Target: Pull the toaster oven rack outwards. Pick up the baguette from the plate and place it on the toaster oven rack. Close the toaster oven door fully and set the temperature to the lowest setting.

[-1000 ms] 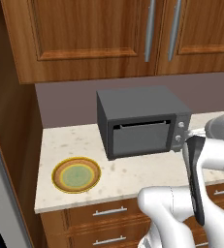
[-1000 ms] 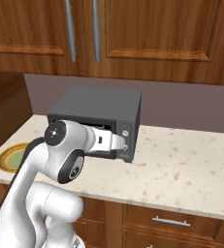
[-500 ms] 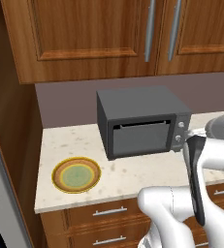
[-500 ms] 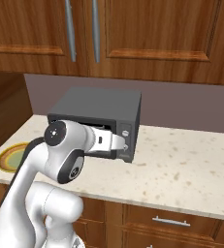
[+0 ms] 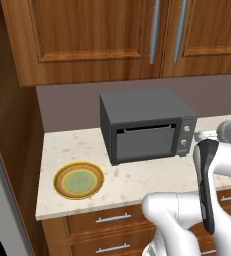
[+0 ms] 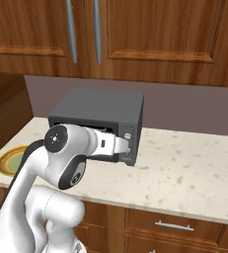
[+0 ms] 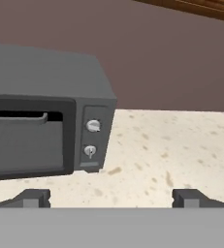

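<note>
The gripper (image 7: 111, 197) is open, its two fingertips (image 7: 33, 197) wide apart and holding nothing, and it looks level at the right front of the oven (image 5: 146, 126). The door (image 5: 144, 143) appears nearly shut, with only a thin dark slit along its top edge, and the plate (image 5: 79, 180) on the counter (image 5: 152, 177) is bare, so I judge the baguette is already inside and the remaining work is on the control panel. There two knobs sit one above the other; which one sets the temperature I cannot tell. In the hand view the upper knob (image 7: 93, 126) and lower knob (image 7: 89, 151) lie above and a little left of the middle between the fingers, still well apart from them. So the coming move should go forward, slightly up and left.
</note>
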